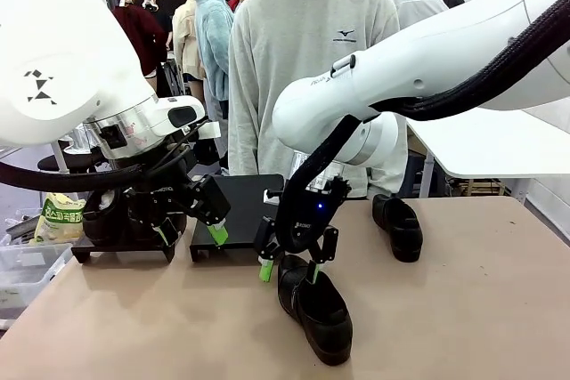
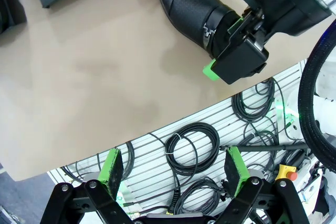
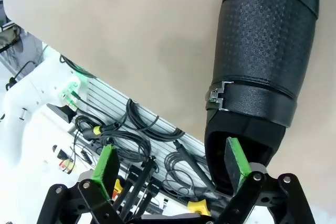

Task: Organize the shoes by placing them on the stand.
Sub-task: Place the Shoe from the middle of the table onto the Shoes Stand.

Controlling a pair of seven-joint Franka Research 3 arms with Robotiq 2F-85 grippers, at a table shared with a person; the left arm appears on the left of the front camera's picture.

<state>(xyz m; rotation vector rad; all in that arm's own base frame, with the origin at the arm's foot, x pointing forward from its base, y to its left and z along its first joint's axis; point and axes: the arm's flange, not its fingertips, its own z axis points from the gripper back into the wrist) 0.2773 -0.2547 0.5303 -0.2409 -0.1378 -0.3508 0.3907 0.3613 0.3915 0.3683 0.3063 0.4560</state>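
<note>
The near shoe [image 1: 316,309] lies on the table at about 6 o'clock from its centre, toe toward the person, heel and opening toward the robot; a second shoe [image 1: 398,227] sits at 2 o'clock from it, well apart. The stand [image 1: 239,211] is a low black platform at 11 o'clock from the near shoe.

The right gripper [image 1: 289,271] hangs over the heel end with its jaws spread wide and nothing clamped. In the right wrist view one pad [image 3: 236,158] is at the edge of the opening and the other is clear of the shoe. The left gripper [image 2: 174,165] is likewise released, empty, near the stand.

The shoe looks light and fairly stiff; its perforated upper should give the pads some bite, while the smooth strap and metal buckle look slippery. The rounded toe would likely squirm out of a pinch. The best hold is probably the heel collar – one finger inside the opening, one outside the back wall; that rim seems firm enough not to fold. Gripped there, the toe may droop – worth allowing for when setting it down.
</note>
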